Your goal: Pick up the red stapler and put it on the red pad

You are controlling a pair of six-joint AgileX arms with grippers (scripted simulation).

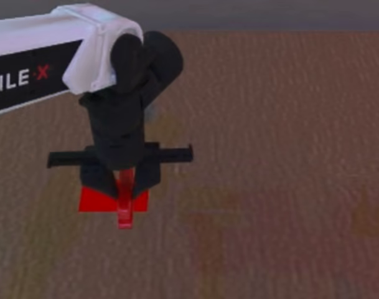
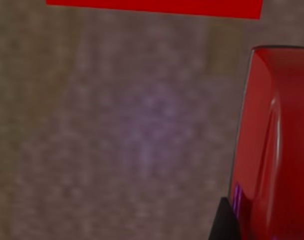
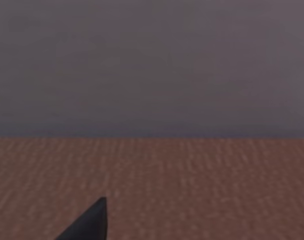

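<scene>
The left arm point(image 1: 46, 56), white with a black wrist, is seen reaching in from the top view's left edge over the left half of the brown wood-grain worktop point(image 1: 282, 156). The left gripper point(image 1: 124, 187) is pointed downward above the red pad point(image 1: 93, 200), with its black crossbar spread out to both sides.

The red stapler point(image 1: 124, 202) is seen between the jaws, which are clenched on it. In the top view it runs lengthwise toward the near edge of the worktop, its far end hidden beneath the black gripper body and its near end projecting just past the pad's near edge. Most of its visible length overlaps the right part of the pad. Whether the stapler is touching the pad or is held just above it cannot be told from above.

In the left wrist view the glossy red stapler point(image 2: 276, 145) fills one side of the picture at close range, with a dark fingertip point(image 2: 224, 225) pressed against its lower part. A strip of the flat red pad point(image 2: 156, 6) is shown farther off along one edge, with bare worktop point(image 2: 117, 135) between the two.

The right arm is not seen in the top view. In the right wrist view only a dark fingertip point(image 3: 89, 222) of the right gripper is shown over open worktop point(image 3: 201, 180), with a grey backdrop beyond; whether that gripper is released or clenched cannot be told.
</scene>
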